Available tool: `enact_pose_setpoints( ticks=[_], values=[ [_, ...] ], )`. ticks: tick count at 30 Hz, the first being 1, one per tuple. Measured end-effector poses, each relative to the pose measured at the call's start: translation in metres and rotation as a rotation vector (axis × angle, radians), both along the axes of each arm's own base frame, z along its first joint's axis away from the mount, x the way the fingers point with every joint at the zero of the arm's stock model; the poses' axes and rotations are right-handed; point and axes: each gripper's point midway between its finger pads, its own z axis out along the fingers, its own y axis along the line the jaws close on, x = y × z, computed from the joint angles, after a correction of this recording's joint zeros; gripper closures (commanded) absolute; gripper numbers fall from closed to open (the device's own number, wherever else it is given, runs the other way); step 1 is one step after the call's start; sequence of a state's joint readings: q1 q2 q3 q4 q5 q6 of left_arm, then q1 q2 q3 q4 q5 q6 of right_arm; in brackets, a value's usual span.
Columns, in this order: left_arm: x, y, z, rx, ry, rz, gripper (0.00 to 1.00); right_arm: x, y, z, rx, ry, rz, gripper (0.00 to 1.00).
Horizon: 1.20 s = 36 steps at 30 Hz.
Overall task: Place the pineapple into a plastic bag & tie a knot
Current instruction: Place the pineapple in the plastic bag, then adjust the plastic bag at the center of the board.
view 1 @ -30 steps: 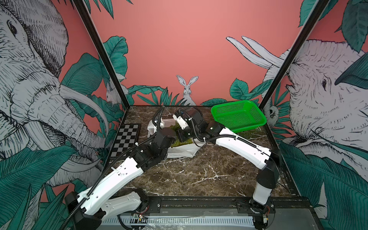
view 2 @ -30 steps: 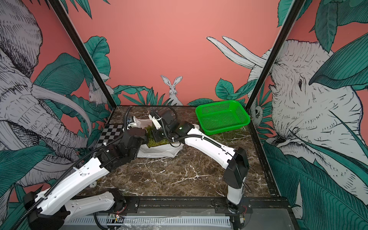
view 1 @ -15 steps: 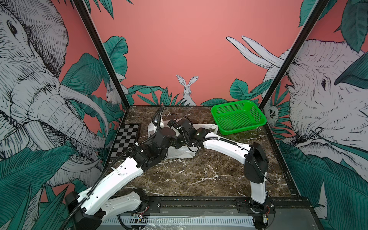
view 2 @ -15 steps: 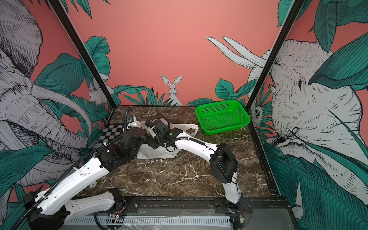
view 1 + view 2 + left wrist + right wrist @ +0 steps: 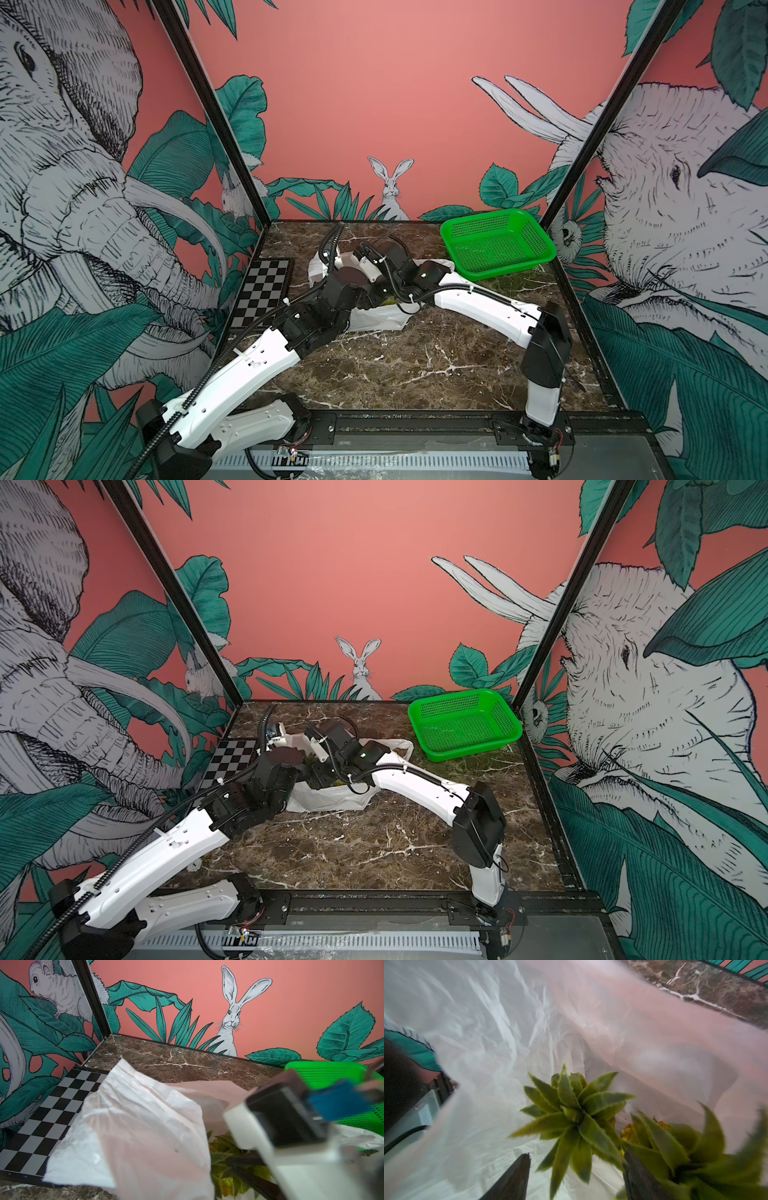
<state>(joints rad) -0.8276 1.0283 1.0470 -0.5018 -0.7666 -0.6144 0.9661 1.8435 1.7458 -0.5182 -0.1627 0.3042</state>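
The plastic bag [image 5: 374,320] [image 5: 328,798] lay crumpled toward the back left of the marble table [image 5: 415,365], between the checkerboard [image 5: 264,291] and the green basket [image 5: 509,271]; both arms met over it. One loop handle [image 5: 399,746] lay loose on the table on the basket's side. The left claw was closed on a raised flap of the bag [image 5: 135,1126], which stood up right in front of its camera; the fingers themselves were covered by the plastic. The right claw [image 5: 577,1176] was inside the bag's mouth, its two dark fingers [image 5: 517,1178] spread wide apart and gripping nothing. The pineapple [image 5: 571,1109] sat in the bag just beyond those fingers, its green spiky leaves pointing at the camera and a bit of yellow showing beside them; some leaves lay against one finger, the other finger was clear of them. White film [image 5: 488,1043] surrounded the fruit. From the left wrist the leaves [image 5: 226,1159] showed low beside the flap, under the blurred right arm [image 5: 291,1126].
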Motion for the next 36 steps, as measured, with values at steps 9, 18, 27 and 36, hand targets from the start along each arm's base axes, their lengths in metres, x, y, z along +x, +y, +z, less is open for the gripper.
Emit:
enact_pose_setpoints(
  ticks=[9,18,27,36],
  values=[
    [-0.002,0.001,0.001,-0.01,-0.006,-0.004,1.0,0.023,-0.116,0.115,0.126,-0.101,-0.261,0.15],
    [-0.003,-0.001,-0.004,-0.011,0.007,-0.02,1.0,0.059,-0.22,0.054,-0.069,-0.003,-0.523,0.08],
    [-0.003,-0.002,-0.004,-0.015,0.008,-0.025,1.0,0.046,-0.233,-0.02,-0.196,0.151,-0.505,0.08],
    [-0.004,-0.004,-0.007,-0.021,0.013,-0.038,1.0,0.079,-0.227,-0.044,-0.149,0.192,-0.531,0.27]
  ],
)
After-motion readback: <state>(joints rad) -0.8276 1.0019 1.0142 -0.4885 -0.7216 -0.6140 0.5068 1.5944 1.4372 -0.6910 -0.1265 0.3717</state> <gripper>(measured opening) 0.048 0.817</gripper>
